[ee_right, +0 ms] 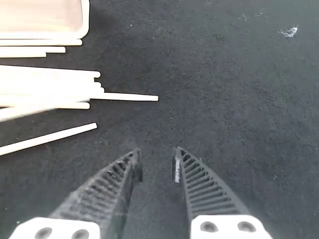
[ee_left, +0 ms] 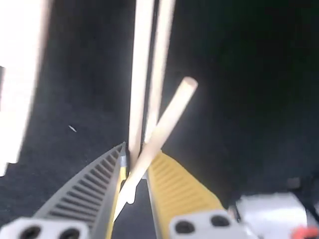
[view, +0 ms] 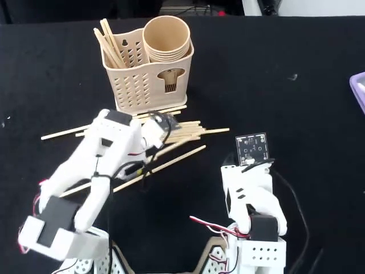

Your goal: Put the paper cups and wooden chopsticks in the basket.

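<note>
The beige basket stands at the back of the table, with several chopsticks in one compartment and stacked paper cups in the other. A loose pile of wooden chopsticks lies on the black cloth in front of it. My left gripper is down in that pile, shut on a few chopsticks that cross between its jaws. My right gripper hovers low over bare cloth to the right of the pile, open with nothing between its fingers. The chopstick ends and a corner of the basket lie beyond it.
The left arm's white body reaches over the near chopsticks. A purple object pokes in at the table's right edge. Black cloth stretches bare to the right of the basket and around the right arm.
</note>
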Robot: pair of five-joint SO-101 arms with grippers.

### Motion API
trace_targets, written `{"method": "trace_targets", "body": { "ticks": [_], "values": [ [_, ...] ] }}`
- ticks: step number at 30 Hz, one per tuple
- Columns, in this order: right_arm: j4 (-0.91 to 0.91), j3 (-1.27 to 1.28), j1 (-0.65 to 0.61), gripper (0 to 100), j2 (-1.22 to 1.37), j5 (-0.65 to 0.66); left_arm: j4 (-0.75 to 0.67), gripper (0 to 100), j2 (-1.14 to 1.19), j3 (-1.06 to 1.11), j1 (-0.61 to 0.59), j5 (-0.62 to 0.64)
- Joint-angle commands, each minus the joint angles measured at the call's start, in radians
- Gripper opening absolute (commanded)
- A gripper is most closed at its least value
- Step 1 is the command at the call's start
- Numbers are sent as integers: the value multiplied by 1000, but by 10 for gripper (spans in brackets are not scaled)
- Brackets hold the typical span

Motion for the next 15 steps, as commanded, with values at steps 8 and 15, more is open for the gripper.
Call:
{"method": "trace_targets", "body": {
  "ticks": [8,15],
  "values": [
    [-21,-8,-12,114,-67,11,-212,30,-92,137,36,153],
    [-21,-7,-12,114,-67,11,-167,181,-92,142,28,147]
  ]
}}
